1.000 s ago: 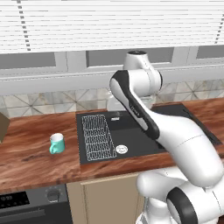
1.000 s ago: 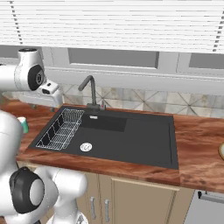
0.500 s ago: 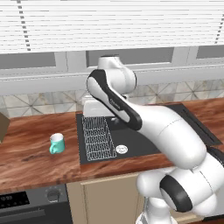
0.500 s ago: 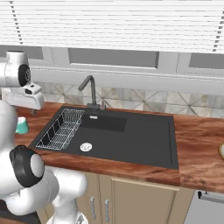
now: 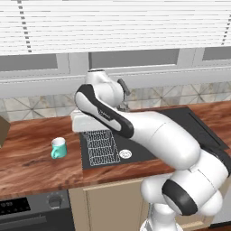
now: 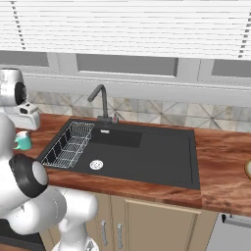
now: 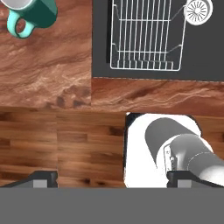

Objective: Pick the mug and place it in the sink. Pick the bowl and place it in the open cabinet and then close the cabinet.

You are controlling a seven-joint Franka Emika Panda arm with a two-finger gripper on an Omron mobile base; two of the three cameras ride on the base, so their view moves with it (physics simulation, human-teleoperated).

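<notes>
The teal mug (image 5: 57,148) stands upright on the wooden counter, left of the black sink (image 6: 147,152). In the hand view the mug (image 7: 33,12) is at the top left, handle toward the camera. The sink's white wire rack (image 7: 146,37) and round drain (image 7: 199,9) run along the top. My gripper (image 7: 112,179) is open with nothing between its fingertips. It hangs over the counter just left of the sink's edge, apart from the mug. A pale sliver at the far right counter edge may be the bowl (image 6: 248,169). The cabinet is below the sink.
A dark gooseneck tap (image 6: 100,100) rises behind the sink. A tiled backsplash and a blind-covered window close off the back. A stove front (image 5: 27,210) sits below the counter at the left. Wooden counter extends to the right of the sink (image 6: 223,157).
The arm has swung left from above the sink to over the counter by the sink's left edge, closer to the mug. The gripper has stayed open.
</notes>
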